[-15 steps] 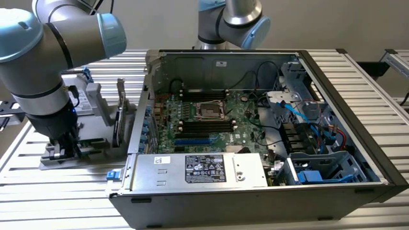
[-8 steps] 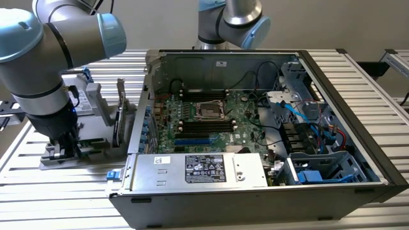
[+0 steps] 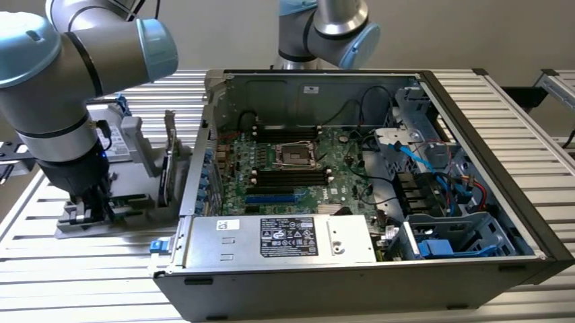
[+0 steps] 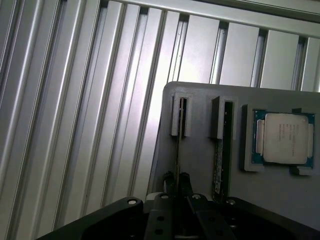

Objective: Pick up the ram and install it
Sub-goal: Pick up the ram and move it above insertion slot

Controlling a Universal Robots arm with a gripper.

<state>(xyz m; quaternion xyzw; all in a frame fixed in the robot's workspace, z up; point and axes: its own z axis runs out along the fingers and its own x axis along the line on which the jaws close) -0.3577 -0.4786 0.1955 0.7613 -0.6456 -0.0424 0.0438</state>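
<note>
Ram (image 4: pixel 178 145) stands on edge between the fingers (image 4: pixel 170 184) of the pincer (image 4: pixel 177 182), which are closed against its two faces. The far end of the ram sits in a slotted block on the grey holder plate (image 4: pixel 200 165). Just beside the pincer, a second memory stick (image 4: pixel 218 165) stands on edge in the neighbouring slot, apart from the fingers. Farther to that same side, a square silver processor (image 4: pixel 284 137) lies flat in its own pocket. The holder plate rests on the slatted aluminium bench (image 4: pixel 75 125). In the exterior view, the pincer (image 3: pixel 90 205) is lowered onto the holder. The open computer case (image 3: pixel 467 121), motherboard (image 3: pixel 314 168) exposed, lies well apart from it, toward the exterior view's right.
</note>
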